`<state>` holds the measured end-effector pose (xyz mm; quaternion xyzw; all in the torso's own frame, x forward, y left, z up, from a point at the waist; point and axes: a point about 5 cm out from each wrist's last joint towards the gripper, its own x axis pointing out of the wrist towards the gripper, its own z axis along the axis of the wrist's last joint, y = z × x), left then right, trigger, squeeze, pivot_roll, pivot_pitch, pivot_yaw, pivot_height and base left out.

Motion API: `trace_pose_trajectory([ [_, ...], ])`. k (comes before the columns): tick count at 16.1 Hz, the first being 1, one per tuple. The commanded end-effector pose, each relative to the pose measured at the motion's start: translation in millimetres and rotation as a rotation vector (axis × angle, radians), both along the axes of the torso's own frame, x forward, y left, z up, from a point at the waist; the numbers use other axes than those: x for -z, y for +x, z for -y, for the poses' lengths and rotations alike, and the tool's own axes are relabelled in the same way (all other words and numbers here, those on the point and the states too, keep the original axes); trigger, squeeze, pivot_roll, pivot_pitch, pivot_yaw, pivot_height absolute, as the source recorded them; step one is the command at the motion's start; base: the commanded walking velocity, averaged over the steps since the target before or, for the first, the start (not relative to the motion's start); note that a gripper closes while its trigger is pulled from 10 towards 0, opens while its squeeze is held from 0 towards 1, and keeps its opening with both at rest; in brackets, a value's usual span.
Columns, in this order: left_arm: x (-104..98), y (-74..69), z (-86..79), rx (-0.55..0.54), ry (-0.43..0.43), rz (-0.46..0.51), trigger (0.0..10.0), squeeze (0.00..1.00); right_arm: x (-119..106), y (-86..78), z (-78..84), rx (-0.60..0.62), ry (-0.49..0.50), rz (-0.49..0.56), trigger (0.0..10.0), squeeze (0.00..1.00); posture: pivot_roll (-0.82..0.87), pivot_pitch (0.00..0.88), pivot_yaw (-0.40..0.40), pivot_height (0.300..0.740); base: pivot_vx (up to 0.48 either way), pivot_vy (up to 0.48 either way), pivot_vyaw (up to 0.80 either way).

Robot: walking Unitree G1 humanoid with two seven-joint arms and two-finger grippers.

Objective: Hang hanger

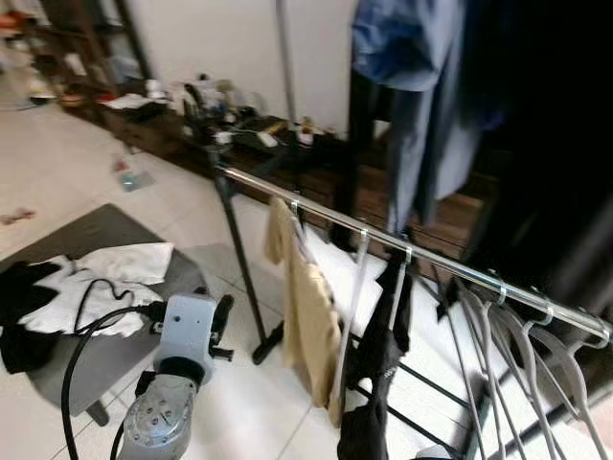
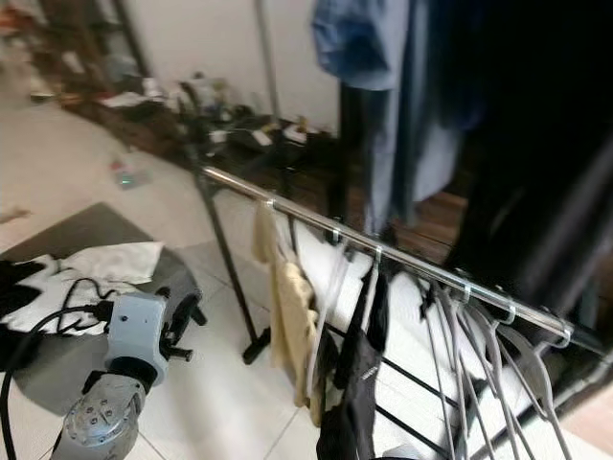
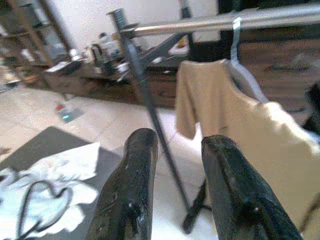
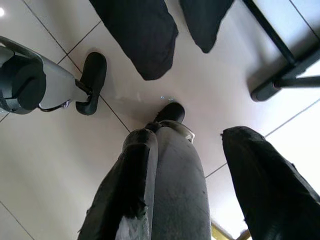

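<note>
Rail: a silver clothes rail (image 1: 383, 235) runs across the head views on a black stand, sloping down toward the robot's right.
On the rail: a tan shirt (image 1: 306, 307) on a pale hanger, then black garments (image 1: 378, 355), then a bunch of bare grey hangers (image 1: 517, 355) crowded at the right end.
Left gripper: left gripper (image 3: 172, 185) is raised and points at the tan shirt and the rail's left post; its jaws stand apart with nothing between them.
Right gripper: right gripper (image 4: 200, 180) points down at the tiled floor (image 4: 45, 165) near the rack's foot; its jaws are parted, and a grey shape lies along one finger, too unclear to name.
Hanger to hang: I cannot tell which hanger is meant; none is clearly held.
Handling, as a guess: a bare hanger looks light, thin, stiff and smooth, apt to swing or twist.
Where to hold: likely the neck just under the hook, leaving the hook free for the rail.
</note>
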<state>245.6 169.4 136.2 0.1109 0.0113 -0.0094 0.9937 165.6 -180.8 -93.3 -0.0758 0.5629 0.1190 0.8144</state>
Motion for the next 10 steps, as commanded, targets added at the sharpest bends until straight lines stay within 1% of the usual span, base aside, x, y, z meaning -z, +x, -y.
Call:
trace_pose_trajectory([
  [1, 7.5, -2.1, -3.3, -0.028, -0.009, -0.027, 10.0, 0.00, 2.5, -6.3, 0.6, 0.011, 0.000, -0.027, 10.0, 0.00, 0.03, 0.002, 0.006, 0.740, 0.000, 0.000, 0.00],
  [2, 10.9, -3.2, -6.2, -0.049, -0.018, -0.041, 10.0, 0.00, 2.7, -6.6, 0.5, 0.014, 0.003, -0.029, 10.0, 0.00, 0.03, 0.002, 0.006, 0.740, 0.000, 0.000, 0.00],
  [3, 12.0, -4.5, -7.9, -0.063, -0.037, -0.049, 10.0, 0.00, 2.8, -6.9, 0.3, 0.016, 0.005, -0.031, 10.0, 0.00, 0.03, 0.003, 0.006, 0.740, 0.000, 0.356, 0.00],
  [8, 14.6, -5.8, -12.2, -0.084, -0.024, -0.059, 10.0, 0.00, 3.1, -7.6, -0.6, 0.017, 0.015, -0.032, 10.0, 0.00, 0.04, 0.000, 0.007, 0.740, 0.000, 0.480, 0.00],
  [10, 16.0, -5.6, -12.5, -0.090, -0.025, -0.061, 10.0, 0.00, 3.2, -8.0, -1.3, -0.008, 0.011, -0.038, 10.0, 0.00, 0.04, 0.000, 0.011, 0.740, 0.000, 0.480, 0.00],
])
